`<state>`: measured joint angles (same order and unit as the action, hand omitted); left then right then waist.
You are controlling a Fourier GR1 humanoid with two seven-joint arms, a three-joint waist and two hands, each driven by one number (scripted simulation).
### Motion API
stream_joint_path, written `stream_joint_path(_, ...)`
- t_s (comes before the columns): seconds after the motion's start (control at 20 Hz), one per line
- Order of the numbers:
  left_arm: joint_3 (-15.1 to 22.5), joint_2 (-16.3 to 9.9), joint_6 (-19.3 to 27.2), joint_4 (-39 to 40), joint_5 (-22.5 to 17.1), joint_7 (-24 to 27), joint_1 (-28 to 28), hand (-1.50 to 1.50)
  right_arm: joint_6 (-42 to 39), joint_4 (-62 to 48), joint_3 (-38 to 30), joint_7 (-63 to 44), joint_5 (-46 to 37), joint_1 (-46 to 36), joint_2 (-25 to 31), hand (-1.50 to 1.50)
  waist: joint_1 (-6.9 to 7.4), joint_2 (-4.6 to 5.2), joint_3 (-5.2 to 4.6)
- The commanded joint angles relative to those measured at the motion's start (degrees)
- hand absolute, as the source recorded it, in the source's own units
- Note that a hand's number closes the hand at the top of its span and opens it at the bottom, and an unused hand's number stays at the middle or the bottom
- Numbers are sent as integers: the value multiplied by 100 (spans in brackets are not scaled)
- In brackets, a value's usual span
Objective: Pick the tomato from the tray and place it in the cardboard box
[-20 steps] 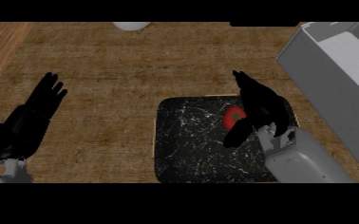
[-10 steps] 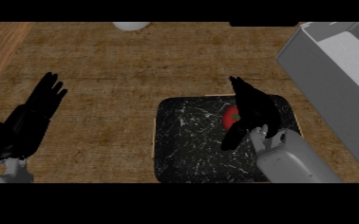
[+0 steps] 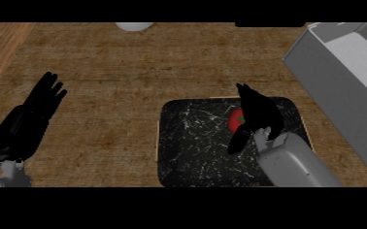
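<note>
Reaching over the black tray (image 3: pixel 193 145), the right hand (image 3: pixel 257 112) is covering the tomato (image 3: pixel 236 120), which is lying in the tray's far right part. Its fingers are looking straight and its thumb is hanging apart, so nothing is being gripped yet. The grasp step seems underway; next it needs closing round the tomato, then carrying right to the cardboard box (image 3: pixel 331 73). The left hand (image 3: pixel 34 117) is resting open at the near left.

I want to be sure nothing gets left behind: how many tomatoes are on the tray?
1. A single tomato lies in the right half of the black tray, partly covered by the right hand. Another could be hidden beneath that hand or forearm.
</note>
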<state>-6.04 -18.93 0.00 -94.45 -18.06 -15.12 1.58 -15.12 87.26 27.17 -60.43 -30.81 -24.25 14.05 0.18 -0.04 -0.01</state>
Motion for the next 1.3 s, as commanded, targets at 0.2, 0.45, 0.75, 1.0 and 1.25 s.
stream_joint_path(0.2,-36,209,-50,-140,187,15,-129,0,-409,-234,-318,-425,-353,-106,-404,-150,-1,0,1)
stream_joint_path(0.45,-217,199,-213,64,184,8,15,0,-327,3,-298,-55,-857,323,-372,150,-17,-1,1)
stream_joint_path(0.75,-533,180,-620,167,43,266,-160,0,-246,-701,-539,755,-1253,-21,-659,150,11,4,1)
stream_joint_path(1.0,-136,479,-124,-304,474,-186,13,0,-339,-1522,-1151,1816,-1160,-521,-246,150,48,17,4)
stream_joint_path(1.25,-251,431,-275,133,386,-58,252,0,-257,-2892,-1650,3554,-1081,-1049,645,150,87,47,6)
